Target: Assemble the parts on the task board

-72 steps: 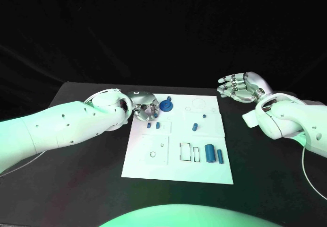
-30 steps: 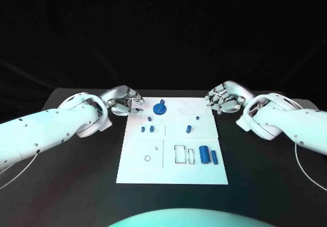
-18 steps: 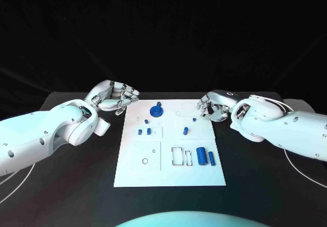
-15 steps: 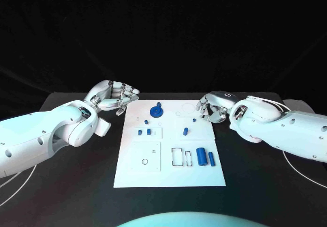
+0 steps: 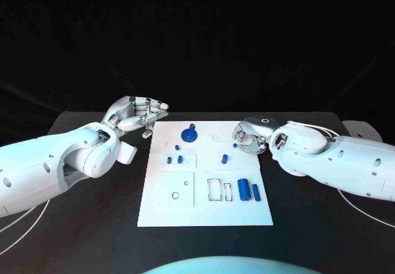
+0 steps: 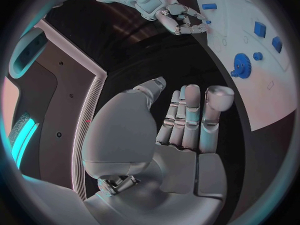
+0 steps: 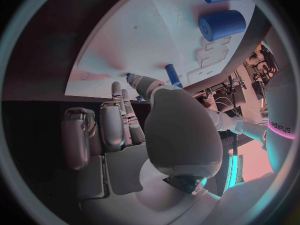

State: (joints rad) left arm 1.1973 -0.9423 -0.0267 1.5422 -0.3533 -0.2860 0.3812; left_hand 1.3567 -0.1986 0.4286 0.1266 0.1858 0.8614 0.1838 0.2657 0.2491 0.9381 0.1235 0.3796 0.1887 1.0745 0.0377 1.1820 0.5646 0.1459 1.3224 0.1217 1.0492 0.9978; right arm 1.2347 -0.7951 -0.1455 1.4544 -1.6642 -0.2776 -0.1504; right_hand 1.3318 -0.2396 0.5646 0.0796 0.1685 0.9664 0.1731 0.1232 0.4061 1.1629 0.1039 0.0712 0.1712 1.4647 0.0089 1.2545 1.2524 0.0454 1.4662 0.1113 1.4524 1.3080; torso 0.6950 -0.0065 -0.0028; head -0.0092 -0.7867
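White task board [image 5: 206,197] on a black table [image 5: 99,222]; blue parts (gear [image 5: 189,135], thick cylinder [image 5: 244,189]); silver right robot hand [image 5: 247,136].

Head camera looking down, wrist cameras close behind hands, all sharing task board [image 5: 206,182]

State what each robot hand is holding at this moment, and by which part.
Nothing is held. The left hand hovers empty beside the white task board; the right hand reaches over its edge near a small blue peg, fingers empty.
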